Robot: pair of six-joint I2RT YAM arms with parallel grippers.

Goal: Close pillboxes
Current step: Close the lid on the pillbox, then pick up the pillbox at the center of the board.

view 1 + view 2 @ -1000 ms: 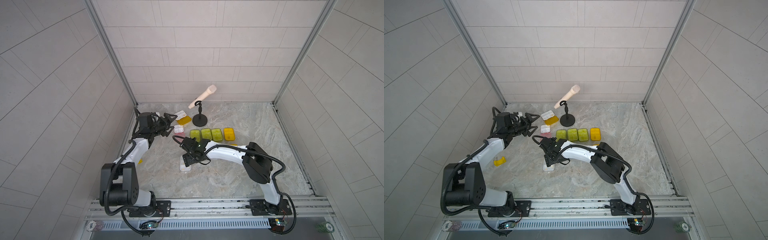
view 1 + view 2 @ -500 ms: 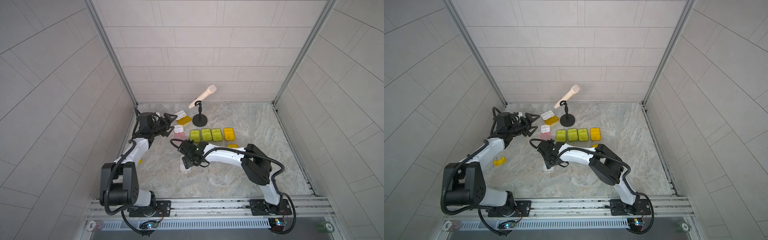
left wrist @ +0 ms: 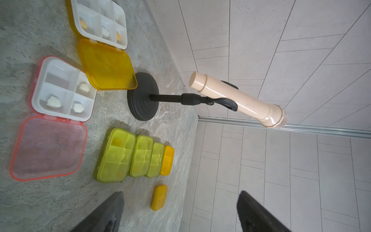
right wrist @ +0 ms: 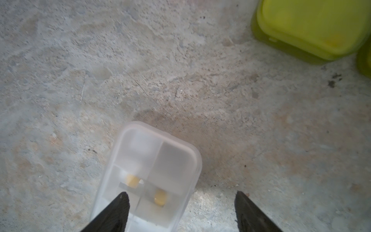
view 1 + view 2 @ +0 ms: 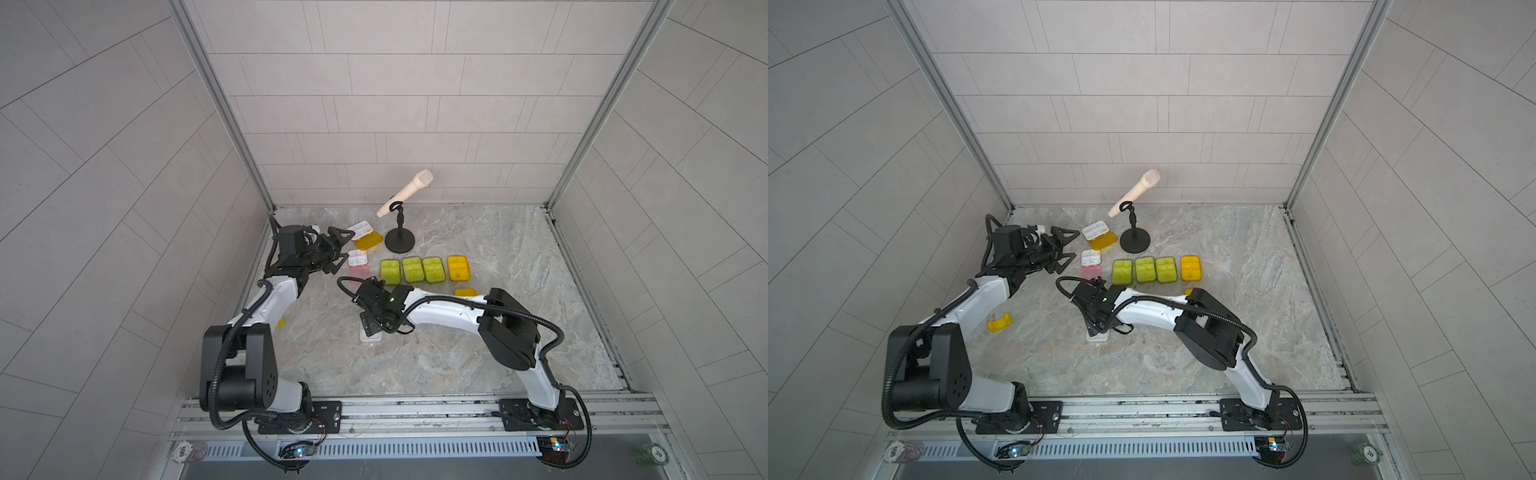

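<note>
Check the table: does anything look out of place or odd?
A microphone on a stand sits beside the open orange box, unrelated to pills. The pink box also lies open.

surface: marble tabletop (image 5: 478,332) | on it: 8 pillboxes (image 5: 411,269), mic stand (image 5: 400,241), sm yellow item (image 5: 1000,323)

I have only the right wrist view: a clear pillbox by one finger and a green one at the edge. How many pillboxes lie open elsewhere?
Observer: Two. One is the pink pillbox, with its lid folded fully back.
Operator: And the second one?
Observer: The orange-lidded pillbox, which lies open beside the microphone stand.
Operator: Is the left gripper holding anything?
Observer: No. The left gripper is open and empty, near those two.
</note>
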